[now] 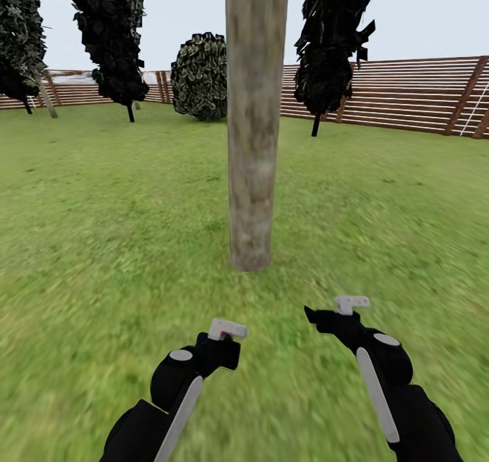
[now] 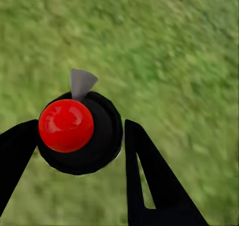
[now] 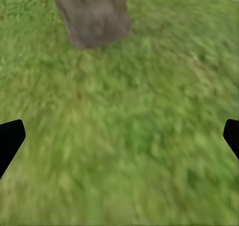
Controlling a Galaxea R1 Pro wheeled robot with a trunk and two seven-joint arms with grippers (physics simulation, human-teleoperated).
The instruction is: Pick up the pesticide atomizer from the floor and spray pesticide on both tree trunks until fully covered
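Observation:
A thick grey-brown tree trunk (image 1: 252, 122) rises from the lawn straight ahead, its crown out of view. Its base also appears in the right wrist view (image 3: 92, 14). A second tree (image 1: 20, 34) with a leaning grey trunk stands far left by the fence. My left gripper (image 1: 224, 340) hangs low in front of the trunk. In the left wrist view it (image 2: 82, 128) is shut on the pesticide atomizer (image 2: 67, 126), a round black body with a red top and a grey nozzle. My right gripper (image 1: 334, 314) hovers over grass to the right, and the right wrist view shows it (image 3: 119, 136) open and empty.
Green lawn (image 1: 102, 244) spreads on all sides. A brown slatted fence (image 1: 407, 92) runs along the back. Two thin-trunked black-leaved trees (image 1: 112, 34) (image 1: 333, 47) and a round bush (image 1: 200, 75) stand before it.

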